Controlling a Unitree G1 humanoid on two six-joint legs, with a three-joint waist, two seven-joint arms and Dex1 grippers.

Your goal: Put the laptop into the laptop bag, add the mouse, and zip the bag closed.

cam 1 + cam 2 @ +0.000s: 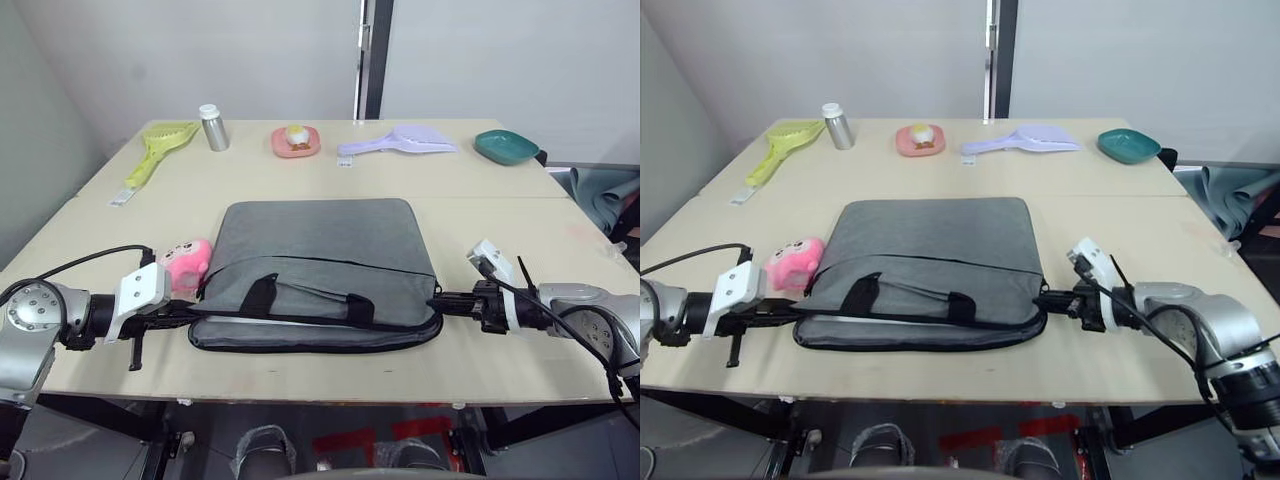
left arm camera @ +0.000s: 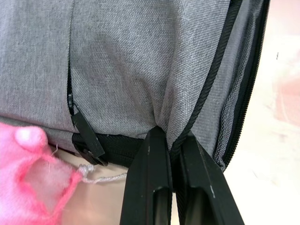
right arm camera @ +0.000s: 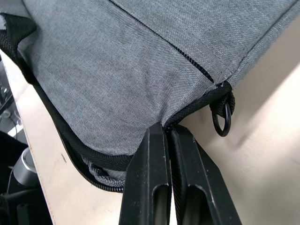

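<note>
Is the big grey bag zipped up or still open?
Open. The laptop bag gapes along its near edge, and both wrist views show unjoined zipper teeth there.

No legible text, labels, brands or nos. anywhere. Small white tags beside the green scoop [image 1: 160, 150] and purple scoop [image 1: 400, 143], upper frame: too small to read.

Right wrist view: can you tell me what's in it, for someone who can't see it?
The right gripper is pinched shut on a corner edge of the grey laptop bag, beside its open zipper. A black metal ring hangs from that corner over the light wooden table.
</note>
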